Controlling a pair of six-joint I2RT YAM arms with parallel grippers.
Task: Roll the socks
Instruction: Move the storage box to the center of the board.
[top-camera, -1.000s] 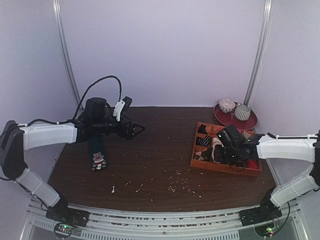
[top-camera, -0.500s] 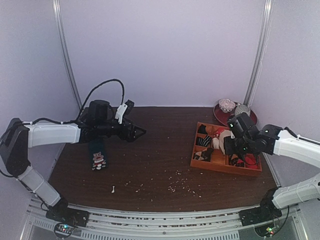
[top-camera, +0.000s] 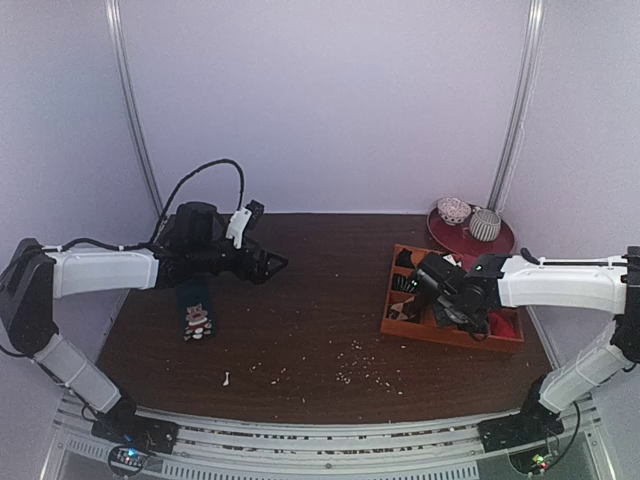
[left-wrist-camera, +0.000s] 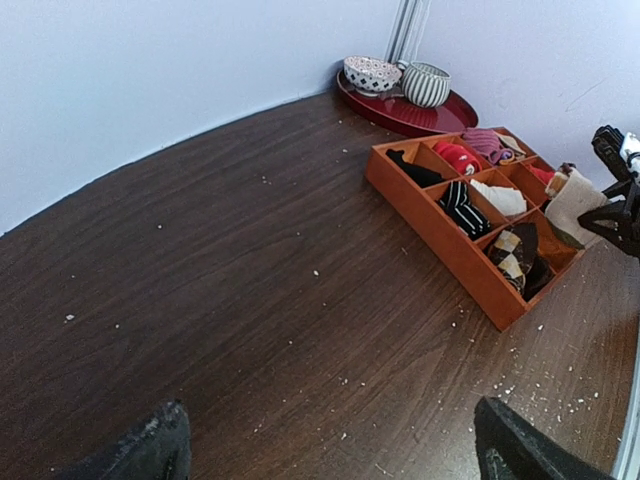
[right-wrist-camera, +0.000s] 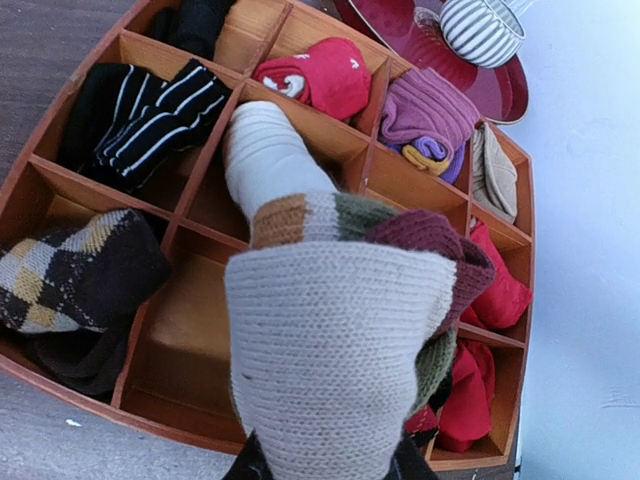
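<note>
The socks (right-wrist-camera: 335, 340) are a bunched cream knit bundle with tan, green and dark-red stripes. My right gripper (right-wrist-camera: 330, 468) is shut on them from below, its fingers almost hidden by the fabric. The bundle hangs over the orange compartment tray (right-wrist-camera: 90, 392), and a separate ribbed white sock lies in a middle compartment. The left wrist view shows the same cream bundle (left-wrist-camera: 572, 205) at the tray's near right end. My left gripper (top-camera: 275, 262) hovers open over the table's left half with nothing between its dark fingertips (left-wrist-camera: 160, 452).
The tray (top-camera: 448, 336) holds black-striped, argyle, red and purple sock bundles. A red plate (top-camera: 470, 240) with two bowls stands behind it. A small dark patterned sock (top-camera: 196, 308) lies at the left. White crumbs dot the table's front.
My right arm lifted the cream bundle up and back, then came forward and left, lower over the tray. The left arm has barely moved.
</note>
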